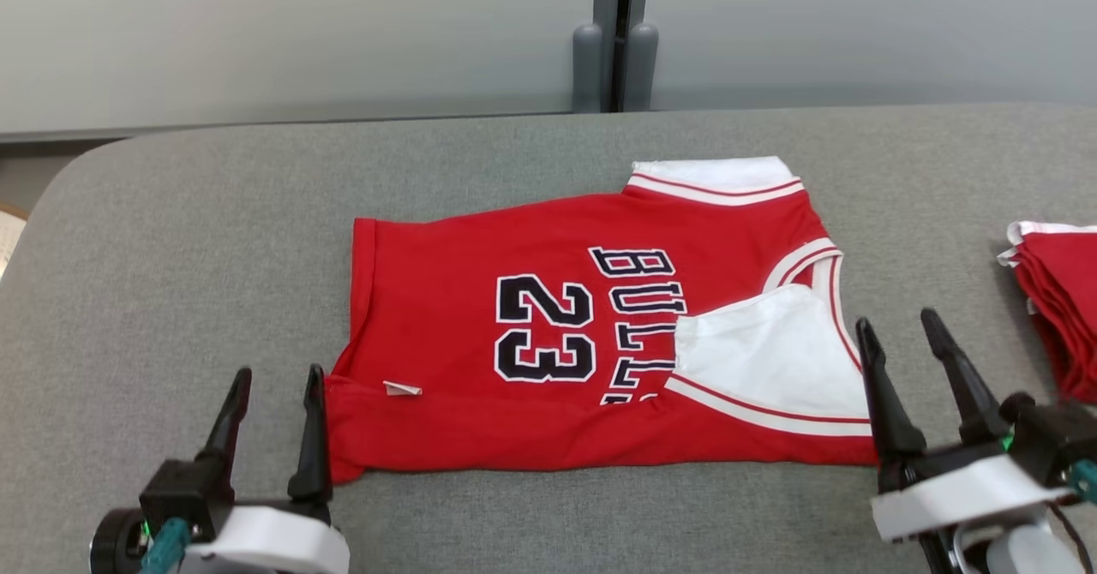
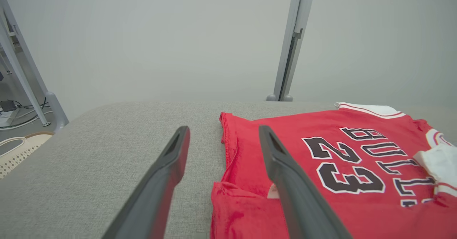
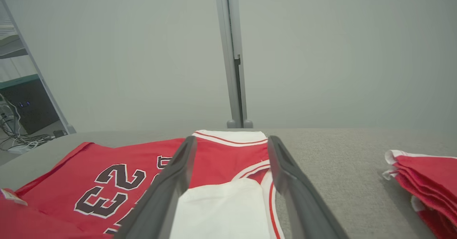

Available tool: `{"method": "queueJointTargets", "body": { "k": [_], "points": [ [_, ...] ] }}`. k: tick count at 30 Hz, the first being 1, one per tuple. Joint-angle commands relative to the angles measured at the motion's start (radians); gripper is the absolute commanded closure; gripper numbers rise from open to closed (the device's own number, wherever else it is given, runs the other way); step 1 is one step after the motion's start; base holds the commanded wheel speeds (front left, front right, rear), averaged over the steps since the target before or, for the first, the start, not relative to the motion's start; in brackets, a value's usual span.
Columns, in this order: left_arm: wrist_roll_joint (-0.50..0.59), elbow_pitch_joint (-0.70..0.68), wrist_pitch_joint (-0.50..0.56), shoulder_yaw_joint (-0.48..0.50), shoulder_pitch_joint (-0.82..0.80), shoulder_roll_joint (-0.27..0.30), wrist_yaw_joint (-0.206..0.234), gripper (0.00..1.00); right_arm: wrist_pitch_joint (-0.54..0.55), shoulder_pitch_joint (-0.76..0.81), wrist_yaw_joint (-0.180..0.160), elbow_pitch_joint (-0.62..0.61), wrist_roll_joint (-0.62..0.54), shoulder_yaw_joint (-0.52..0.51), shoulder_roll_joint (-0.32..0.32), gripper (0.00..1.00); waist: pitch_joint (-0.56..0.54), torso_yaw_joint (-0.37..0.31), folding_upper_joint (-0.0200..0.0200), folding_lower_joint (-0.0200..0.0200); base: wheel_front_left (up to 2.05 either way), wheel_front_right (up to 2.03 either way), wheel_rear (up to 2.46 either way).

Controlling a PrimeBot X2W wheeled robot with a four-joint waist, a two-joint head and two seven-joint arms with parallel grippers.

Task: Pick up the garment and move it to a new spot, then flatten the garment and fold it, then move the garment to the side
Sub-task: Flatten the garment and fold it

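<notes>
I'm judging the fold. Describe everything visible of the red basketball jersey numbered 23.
The red basketball jersey looks like thin knit fabric, with black, white-edged "BULLS" and "23" and white-and-red trim. It lies on the grey padded table, hem toward the robot's left. Its near edge is folded over part of the lettering, showing a small white tag and white lining. The open left gripper and right gripper flank its near corners, gripping nothing.

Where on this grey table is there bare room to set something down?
Widest bare patch: the left part of the table, between its rounded edge and the jersey. A free strip runs behind the jersey to the far edge. Crowded on the right: only a narrow gap separates the jersey from the stacked red garments.
</notes>
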Motion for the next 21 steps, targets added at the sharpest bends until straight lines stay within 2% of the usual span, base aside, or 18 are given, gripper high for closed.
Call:
{"method": "queueJointTargets", "body": {
  "k": [1, 10, 21],
  "points": [
    [0.013, -0.015, -0.008, -0.001, 0.042, 0.004, 0.013, 0.00, 0.012, 0.058, 0.000, -0.038, -0.015, -0.019, 0.009, 0.00, -0.031, -0.016, 0.0000, 0.0000, 0.00, 0.00, 0.00],
    [0.031, -0.016, -0.014, -0.009, 0.119, 0.014, 0.031, 0.00, 0.074, 0.199, 0.000, -0.141, -0.050, -0.057, 0.044, 0.00, -0.053, -0.038, 0.0000, 0.0000, 0.00, 0.00, 0.00],
    [0.020, 0.017, -0.003, -0.015, 0.105, 0.024, 0.027, 0.00, 0.110, 0.222, 0.000, -0.192, -0.052, -0.061, 0.060, 0.00, -0.053, -0.046, 0.0000, 0.0000, 0.00, 0.00, 0.00]
  ]
}}
